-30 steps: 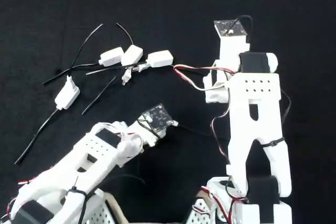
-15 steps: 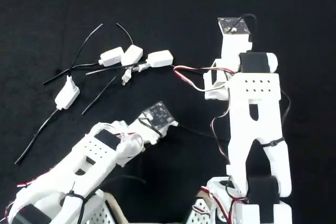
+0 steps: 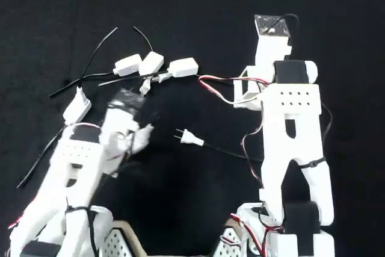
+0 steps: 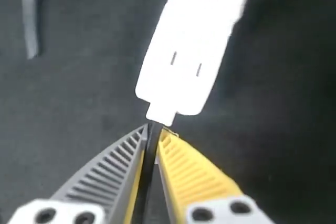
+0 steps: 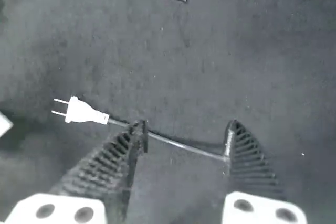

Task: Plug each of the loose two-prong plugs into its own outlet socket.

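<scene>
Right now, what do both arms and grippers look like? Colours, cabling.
Left arm and right arm: white shells, black servo blocks. Red, white and black wires loop beside the right arm. Left gripper: one grey, one yellow ribbed finger. Right gripper: two dark ribbed fingers on white mounts.

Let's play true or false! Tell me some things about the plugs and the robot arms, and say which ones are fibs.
1. The left gripper has its jaws pinched on the black cord of a white socket. True.
2. The loose plug lies on a red cloth. False: it lies on the black cloth.
3. The right gripper has its jaws shut tight. False: they stand wide open.
4. The loose plug has two prongs. True.
</scene>
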{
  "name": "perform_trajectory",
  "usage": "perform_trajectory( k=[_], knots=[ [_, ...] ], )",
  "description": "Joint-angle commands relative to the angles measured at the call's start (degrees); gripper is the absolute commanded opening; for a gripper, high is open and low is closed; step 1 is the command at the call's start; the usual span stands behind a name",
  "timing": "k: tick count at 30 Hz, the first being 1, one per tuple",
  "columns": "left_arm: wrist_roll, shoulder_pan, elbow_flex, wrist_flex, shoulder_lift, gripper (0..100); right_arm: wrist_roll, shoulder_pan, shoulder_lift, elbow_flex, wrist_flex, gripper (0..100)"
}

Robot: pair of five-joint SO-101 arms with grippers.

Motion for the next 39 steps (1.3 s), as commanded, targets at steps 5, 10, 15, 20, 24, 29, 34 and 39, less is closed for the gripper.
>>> perform_trajectory(
  k=[5, 10, 15, 20, 24, 29, 34, 39],
  knots=[
    [-2.8, -15.9, -4.3, 0.5, -1.3, 3, -0.9, -8.1, 0.1, -0.2, -0.7, 22.9],
    [-7.0, -30.5, -4.6, -8.7, -0.7, 3, -0.9, -11.2, 0.2, -0.3, -0.8, 22.9],
    [-8.4, -35.9, -4.0, -13.8, -0.2, 3, -0.9, -12.7, 1.5, -0.6, -0.9, 22.9],
    [-8.6, -36.9, -6.0, -16.6, 7.7, 7, -0.9, -13.9, 5.9, -1.5, -0.7, 22.9],
    [-8.2, -40.0, -11.9, -17.4, 18.4, 19, -0.4, -14.2, 8.7, -5.6, 0.8, 21.6],
    [-7.6, -45.8, -20.1, -14.8, 25.8, 33, -0.4, -14.2, 10.8, -15.6, 8.7, 17.8],
    [-7.6, -47.7, -26.7, -5.7, 25.3, 34, -0.4, -14.0, 13.3, -21.0, 13.0, 17.9],
    [-7.4, -45.4, -34.3, 6.5, 20.0, 34, 1.1, -10.6, 17.7, -21.1, 13.1, 17.8]
  ],
)
